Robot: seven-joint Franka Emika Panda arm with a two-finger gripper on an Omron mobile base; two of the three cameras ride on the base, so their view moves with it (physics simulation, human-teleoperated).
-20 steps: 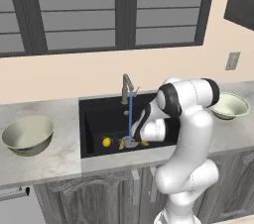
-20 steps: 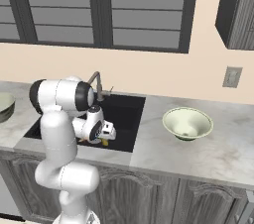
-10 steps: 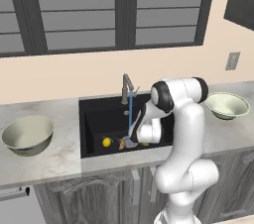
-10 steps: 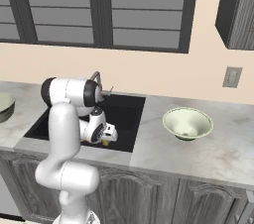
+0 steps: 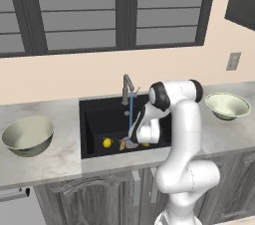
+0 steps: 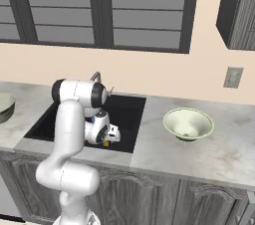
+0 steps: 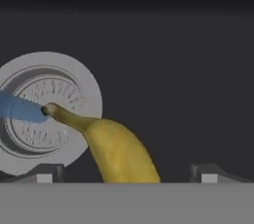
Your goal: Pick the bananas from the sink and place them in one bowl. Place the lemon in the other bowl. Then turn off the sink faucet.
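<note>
Left base view
- Gripper position: the gripper [image 5: 130,141] is low inside the sink [image 5: 94,124], just beside the blue water stream [image 5: 131,112] falling from the sink faucet [image 5: 127,87].
- Fruit: the lemon [image 5: 106,142] lies on the basin floor, left of the hand; a brownish banana [image 5: 122,144] sits between lemon and gripper.
- Bowls: grey-beige bowl [image 5: 28,135] on the left counter, pale green-tinged bowl [image 5: 227,105] on the right counter, both well apart from the sink.
- Risk: the faucet is running, so wet fruit may slide in the grasp, likely while lifting over the sink rim.

Right base view
- Arm: the forearm bends down into the basin; a speck of yellow fruit [image 6: 105,144] shows just under the hand.
- Risk: the carry to the green-tinged bowl [image 6: 188,123] is long, and a weak hold could drop the fruit on the counter.

Hand view
- Banana look: smooth yellow body, narrowing to a dark-tipped stem; the banana [image 7: 114,147] lies partly over the silver drain [image 7: 47,114], its stem touching the water stream.
- Gripper state: the two fingertips [image 7: 45,174] stand wide apart, banana between them, nothing clamped yet.
- Risk: the curved fruit sits about midway between the fingers, but closing may push it sideways rather than pinch it squarely.
</note>
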